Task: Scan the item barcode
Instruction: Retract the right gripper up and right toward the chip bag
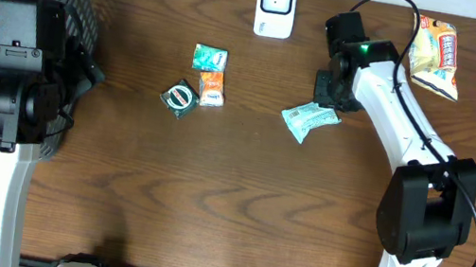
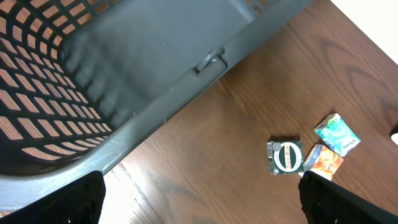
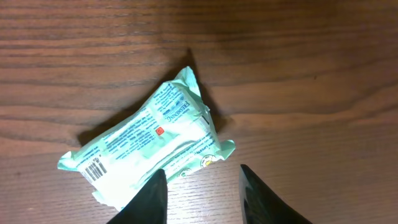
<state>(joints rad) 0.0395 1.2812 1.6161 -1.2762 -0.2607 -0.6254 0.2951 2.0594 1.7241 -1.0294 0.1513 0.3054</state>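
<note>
One mint-green packet [image 1: 309,121] lies flat on the brown wood table [image 1: 237,200], barcode up, at 7 o'clock from the right gripper [image 3: 202,186], whose jaws are part-spread and pinch nothing. Scanner [image 1: 275,5] sits at the packet's 11 o'clock, near the far edge. Left gripper [image 2: 199,186] is spread wide beside the basket [image 2: 155,68].

Left pincer [image 2: 202,200] gapes wide; right pincer [image 3: 204,198] points downward, seemingly partly open.
</note>
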